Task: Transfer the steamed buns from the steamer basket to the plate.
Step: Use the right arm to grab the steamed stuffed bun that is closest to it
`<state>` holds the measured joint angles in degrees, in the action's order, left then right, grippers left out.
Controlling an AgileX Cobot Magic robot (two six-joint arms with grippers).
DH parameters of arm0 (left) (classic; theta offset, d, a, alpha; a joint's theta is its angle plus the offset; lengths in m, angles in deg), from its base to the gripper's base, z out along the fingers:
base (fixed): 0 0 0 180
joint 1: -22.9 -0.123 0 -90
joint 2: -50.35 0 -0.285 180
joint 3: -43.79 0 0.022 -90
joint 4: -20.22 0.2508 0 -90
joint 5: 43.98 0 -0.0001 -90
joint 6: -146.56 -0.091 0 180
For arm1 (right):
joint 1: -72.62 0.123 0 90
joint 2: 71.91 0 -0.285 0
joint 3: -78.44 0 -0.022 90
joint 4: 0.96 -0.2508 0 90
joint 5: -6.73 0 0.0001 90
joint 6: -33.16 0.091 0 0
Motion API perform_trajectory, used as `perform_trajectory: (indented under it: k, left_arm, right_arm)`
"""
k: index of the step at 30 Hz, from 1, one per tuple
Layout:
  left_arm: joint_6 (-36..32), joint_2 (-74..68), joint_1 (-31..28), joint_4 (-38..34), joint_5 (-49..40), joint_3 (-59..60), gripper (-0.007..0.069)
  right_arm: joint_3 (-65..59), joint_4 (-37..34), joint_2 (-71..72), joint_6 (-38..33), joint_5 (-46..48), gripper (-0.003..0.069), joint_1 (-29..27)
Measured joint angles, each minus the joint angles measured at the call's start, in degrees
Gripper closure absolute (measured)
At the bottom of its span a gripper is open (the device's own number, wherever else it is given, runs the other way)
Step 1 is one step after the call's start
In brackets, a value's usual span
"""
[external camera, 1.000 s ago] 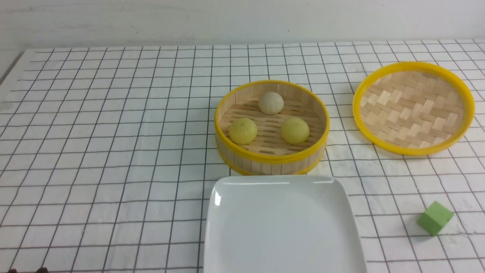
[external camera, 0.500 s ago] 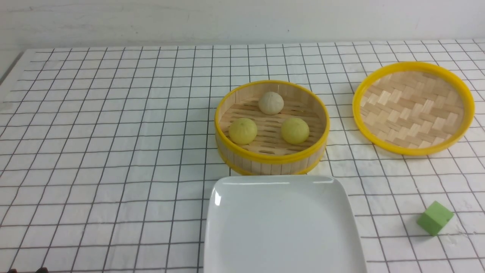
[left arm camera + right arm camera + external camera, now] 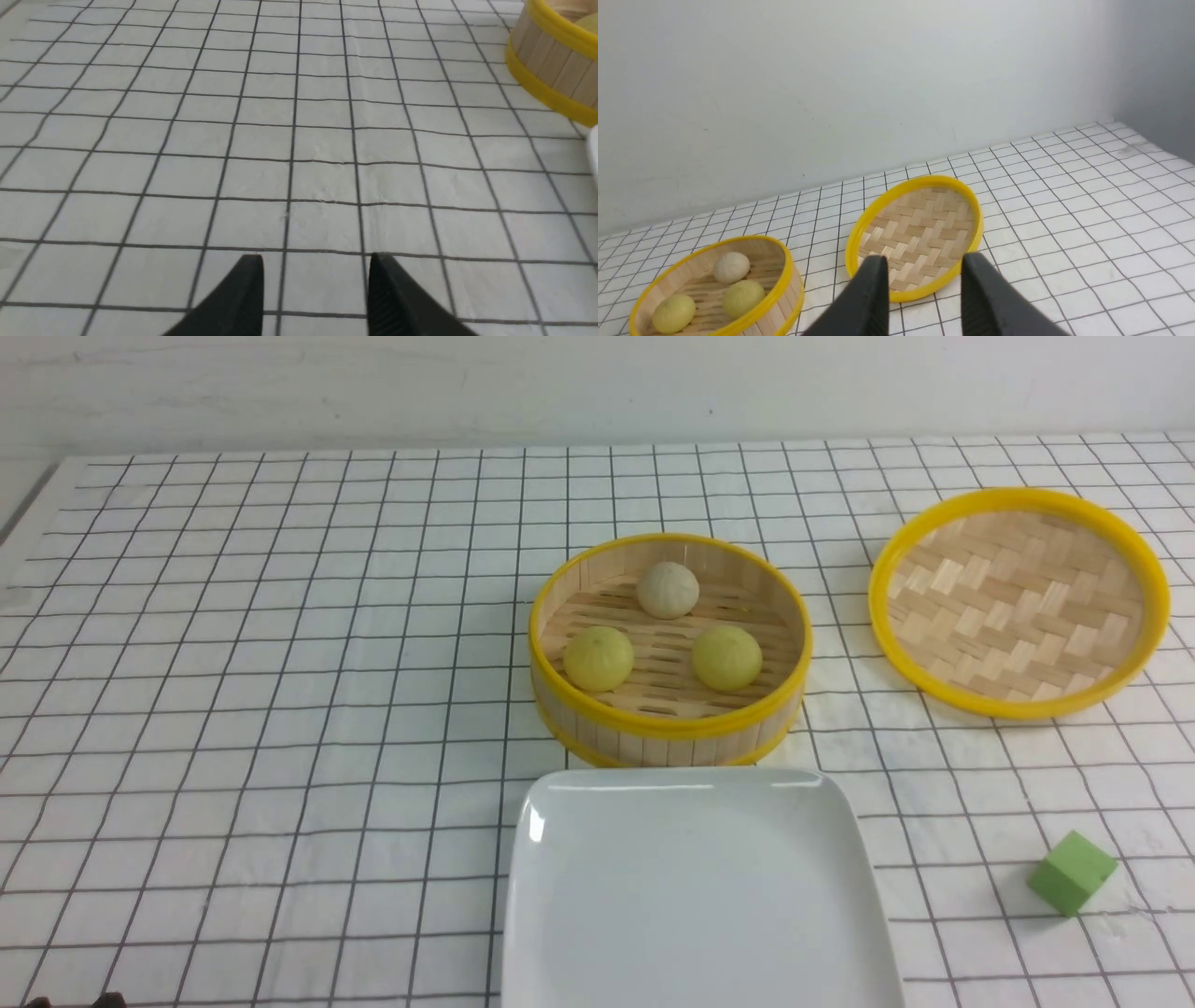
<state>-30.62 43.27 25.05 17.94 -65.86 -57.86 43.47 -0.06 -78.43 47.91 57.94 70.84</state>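
Note:
The steamer basket (image 3: 668,723) stands mid-table, holding three steamed buns: an off-white one (image 3: 667,589) at the back, a pale yellow one (image 3: 598,658) front left and another (image 3: 726,657) front right. The white plate (image 3: 695,887) lies just in front of the basket, with nothing on it. My left gripper (image 3: 315,270) is open over bare checkered cloth, left of the basket (image 3: 551,56). My right gripper (image 3: 924,270) is open and holds nothing; beyond it are the lid (image 3: 915,235) and the basket (image 3: 714,287) with its buns.
The shallow woven lid (image 3: 1018,602) with a yellow rim lies at the right rear of the table. A green cube (image 3: 1072,873) sits near the front right. The table wears a white cloth with a black grid, and a wall rises behind it.

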Motion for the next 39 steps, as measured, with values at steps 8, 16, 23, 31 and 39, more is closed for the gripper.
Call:
perform_trajectory:
  k: [8, 16, 23, 31, 39]
  left_arm:
    - [0.0, 0.0, 0.0, -10.9, 7.0, 0.4, 0.0289]
    - [0.0, 0.0, 0.0, -24.7, 14.9, 0.4, 0.0289]
    - [-0.5, 0.0, 0.0, -33.2, 16.1, 0.0, 0.0288]
    - [-9.5, 0.0, 0.0, -31.7, -0.8, -12.6, 0.0279]
    - [-10.6, -3.1, 0.0, -25.1, -15.1, -25.0, 0.0279]
  right_arm:
    - [0.0, -0.4, 0.0, 0.0, 0.0, 0.0419, 0.0]
    - [0.0, -2.8, 0.0, 0.0, 0.0, 0.0419, 0.0]
    - [0.0, -4.4, 0.0, -1.5, 0.3, 0.0419, 0.0]
    - [0.0, -13.9, -3.4, -19.5, -0.8, 0.0419, 0.0]
    - [0.0, -24.7, -18.6, -27.9, -9.1, 0.0419, 0.0]
